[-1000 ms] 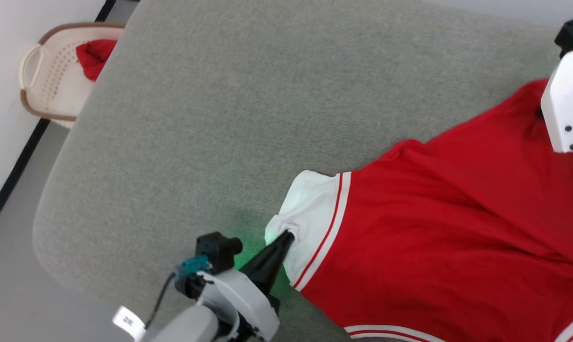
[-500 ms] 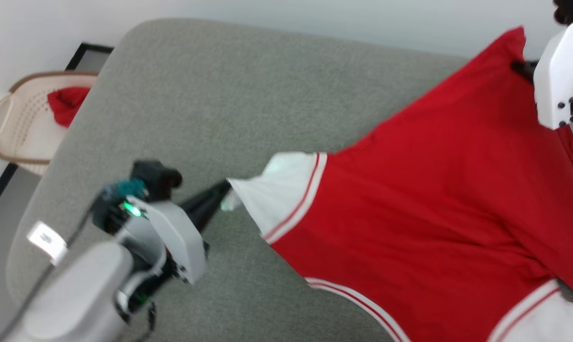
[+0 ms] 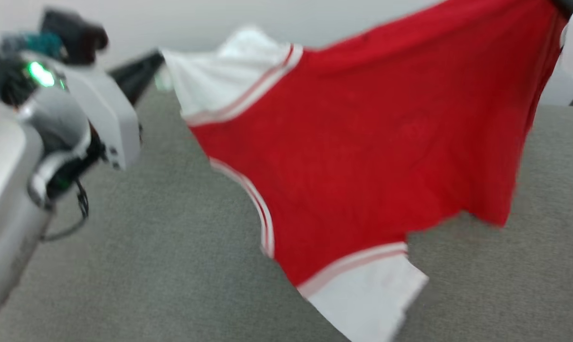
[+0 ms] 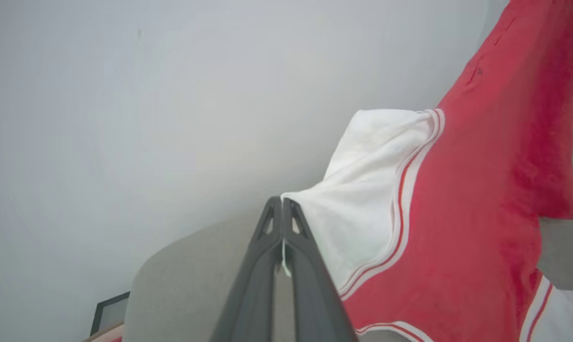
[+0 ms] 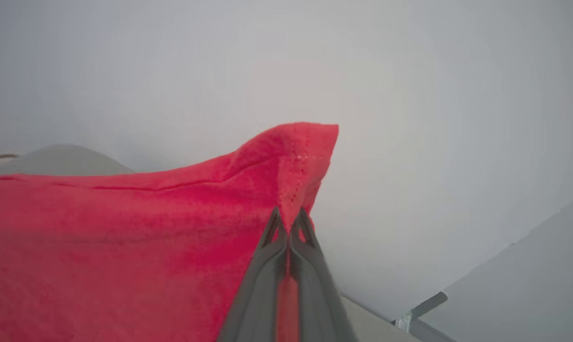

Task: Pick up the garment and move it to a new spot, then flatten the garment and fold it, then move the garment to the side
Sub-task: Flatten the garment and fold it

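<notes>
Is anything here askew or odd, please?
The garment hangs askew: the left gripper pinches one white sleeve tip, the right gripper a red corner, so the other sleeve dangles low over the grey surface. No damage shows.

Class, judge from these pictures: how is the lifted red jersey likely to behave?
Probably floppy: the jersey sags between the left gripper and right gripper. Likely light: thin fingertip pinches carry it. Its free sleeve dangles and may swing.

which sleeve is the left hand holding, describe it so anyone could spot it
Above the grey padded surface hangs the red garment. Its upper white sleeve is pinched at the tip by the left hand; the other white sleeve dangles free below.
</notes>
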`<state>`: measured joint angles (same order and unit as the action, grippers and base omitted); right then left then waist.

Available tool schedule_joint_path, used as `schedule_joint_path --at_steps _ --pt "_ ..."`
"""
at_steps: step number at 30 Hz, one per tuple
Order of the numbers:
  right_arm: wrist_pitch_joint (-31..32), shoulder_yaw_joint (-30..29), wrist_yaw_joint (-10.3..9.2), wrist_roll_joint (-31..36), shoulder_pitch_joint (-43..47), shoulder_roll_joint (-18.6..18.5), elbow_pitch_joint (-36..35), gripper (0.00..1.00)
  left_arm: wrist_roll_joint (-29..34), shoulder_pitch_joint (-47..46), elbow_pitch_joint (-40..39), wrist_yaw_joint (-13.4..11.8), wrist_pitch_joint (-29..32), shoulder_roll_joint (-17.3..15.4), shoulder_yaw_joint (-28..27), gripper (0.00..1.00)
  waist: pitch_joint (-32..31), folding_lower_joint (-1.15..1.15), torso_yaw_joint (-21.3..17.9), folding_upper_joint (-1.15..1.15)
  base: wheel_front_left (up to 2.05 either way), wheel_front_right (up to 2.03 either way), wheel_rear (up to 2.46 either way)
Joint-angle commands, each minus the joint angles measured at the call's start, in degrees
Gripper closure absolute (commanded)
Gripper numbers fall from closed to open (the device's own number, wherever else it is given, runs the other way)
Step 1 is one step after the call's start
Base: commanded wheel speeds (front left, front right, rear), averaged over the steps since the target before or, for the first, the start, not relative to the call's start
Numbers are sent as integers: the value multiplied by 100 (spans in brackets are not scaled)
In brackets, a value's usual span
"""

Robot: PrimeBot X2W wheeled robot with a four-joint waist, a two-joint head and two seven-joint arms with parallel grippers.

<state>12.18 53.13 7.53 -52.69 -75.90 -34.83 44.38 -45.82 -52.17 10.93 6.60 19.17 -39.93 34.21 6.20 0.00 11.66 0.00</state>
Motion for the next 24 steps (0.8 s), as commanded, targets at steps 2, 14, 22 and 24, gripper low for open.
schedule_joint_path --at_steps 2,14,22,24 --pt "-226 -148 -7 172 -173 76 164 100 71 -398 175 45 58 34 58 100 -166 0 -172 0 0 0 0" --pt "-606 -713 -7 644 -703 777 1069 100 128 -2424 1912 89 8 729 389 100 -374 0 -477 0 0 0 0" --pt "-881 -980 -7 1135 -1212 1467 1963 100 345 -3364 3312 -58 -479 1240 363 100 -399 0 -743 0 0 0 0" --pt "-981 -1024 -7 1280 -1359 1653 2233 100 447 -3566 3612 -115 -630 1343 382 100 -382 0 -806 0 0 0 0"
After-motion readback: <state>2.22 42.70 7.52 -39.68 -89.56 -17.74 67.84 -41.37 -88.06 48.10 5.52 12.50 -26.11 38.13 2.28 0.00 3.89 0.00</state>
